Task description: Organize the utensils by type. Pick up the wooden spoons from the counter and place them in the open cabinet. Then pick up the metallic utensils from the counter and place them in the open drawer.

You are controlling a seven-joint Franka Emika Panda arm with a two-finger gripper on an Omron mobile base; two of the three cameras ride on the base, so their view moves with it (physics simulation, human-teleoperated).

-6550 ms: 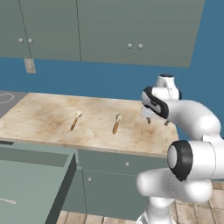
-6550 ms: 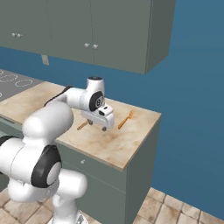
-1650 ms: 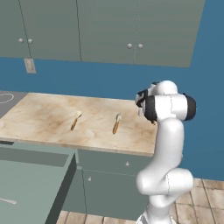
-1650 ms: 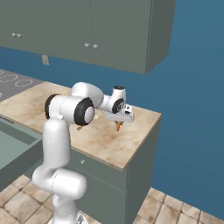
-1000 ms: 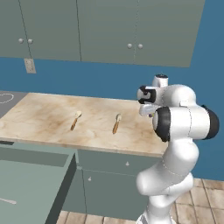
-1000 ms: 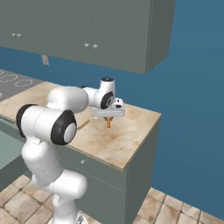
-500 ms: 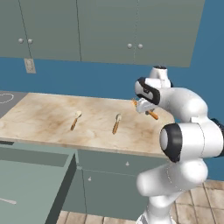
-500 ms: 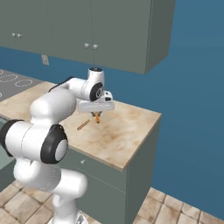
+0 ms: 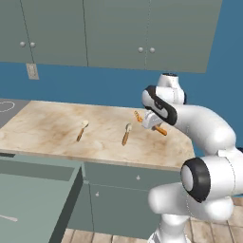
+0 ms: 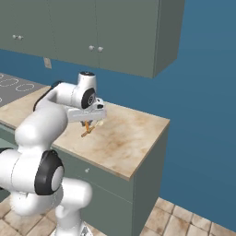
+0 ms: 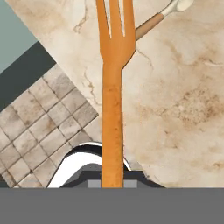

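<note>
Above counter [image 9: 57, 130], claw [image 9: 151, 120] clamped on orange wooden fork [image 11: 112, 83], tines outward, crosswise to claw's axis.

Hand view: the orange wooden fork [image 11: 112, 109] runs off the top edge, so its prong tips are cut; its lower handle end passes out of sight at the bottom of the frame. The grip point can be seen there.

Hand view: one wooden spoon [image 11: 162, 16] is cut by the top edge; only part of its pale bowl and a short length of handle show, the rest hidden behind the fork.

Left base view: the drawer [image 9: 71, 187] is cut by the left and bottom edges. A thin pale item [image 9: 7, 218] lying inside it is too small to identify.

Right base view: the gripper [image 10: 90, 122] is largely masked by the hand; the finger position cannot be read.
</note>
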